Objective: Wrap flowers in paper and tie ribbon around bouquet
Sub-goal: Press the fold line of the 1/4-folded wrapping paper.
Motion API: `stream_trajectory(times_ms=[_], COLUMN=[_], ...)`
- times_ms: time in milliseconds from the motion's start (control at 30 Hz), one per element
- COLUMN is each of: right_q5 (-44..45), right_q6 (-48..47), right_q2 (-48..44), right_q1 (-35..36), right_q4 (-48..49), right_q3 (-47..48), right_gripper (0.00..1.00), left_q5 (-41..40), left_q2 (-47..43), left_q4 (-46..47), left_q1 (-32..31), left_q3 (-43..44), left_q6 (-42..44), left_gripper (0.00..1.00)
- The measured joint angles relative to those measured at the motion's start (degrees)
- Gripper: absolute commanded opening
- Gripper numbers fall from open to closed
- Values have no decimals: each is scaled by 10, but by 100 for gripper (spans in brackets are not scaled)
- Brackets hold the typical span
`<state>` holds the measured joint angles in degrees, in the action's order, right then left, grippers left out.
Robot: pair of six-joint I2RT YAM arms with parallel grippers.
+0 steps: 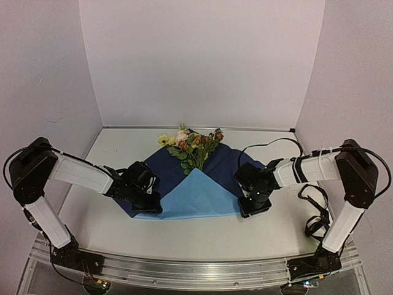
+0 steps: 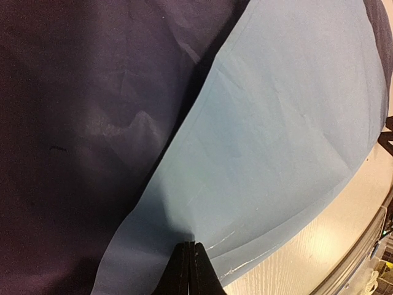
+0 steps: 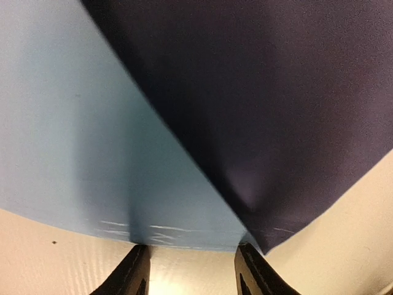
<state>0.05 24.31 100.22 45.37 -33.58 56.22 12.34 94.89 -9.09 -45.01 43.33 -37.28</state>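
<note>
The paper (image 1: 196, 192) lies spread on the table, dark-blue side up, with a light-blue triangle folded up over its middle. The flowers (image 1: 191, 145) rest at its far end, blooms toward the back wall and stems hidden under the fold. My left gripper (image 1: 151, 208) sits at the near-left corner. In the left wrist view its jaws (image 2: 190, 247) are shut on the light-blue paper (image 2: 276, 123), which puckers at the tips. My right gripper (image 1: 250, 208) is at the near-right corner. It stands open (image 3: 191, 253), its fingertips at the edge of the paper (image 3: 92, 153). The ribbon is out of view.
White walls enclose the table (image 1: 184, 236) at the back and on both sides. A loose black cable (image 1: 316, 215) hangs beside the right arm. A metal rail (image 1: 184, 270) runs along the near edge and shows in the left wrist view (image 2: 368, 246).
</note>
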Motion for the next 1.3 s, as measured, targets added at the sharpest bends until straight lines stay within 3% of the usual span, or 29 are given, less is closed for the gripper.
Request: stream_trajectory(times_ms=[300,633,933,1300], right_q5=[15,11,-62,-165], right_q6=[-5,8,48,145], right_q2=[-40,-12,123,205], right_q1=[11,64,95,110], right_q4=[-97,-133,-98,11], right_q3=[52,202,321,355], right_gripper=[51,49,36,27], left_q5=[-21,-42,-17,17], left_q2=[-21,-115,-183,-123], left_q4=[-56,-121,-115,-23], left_q1=[9,13,13,13], left_q3=[12,41,-35,-48], left_q6=[13,-17,-91,-97], left_gripper=[22,28,23,19])
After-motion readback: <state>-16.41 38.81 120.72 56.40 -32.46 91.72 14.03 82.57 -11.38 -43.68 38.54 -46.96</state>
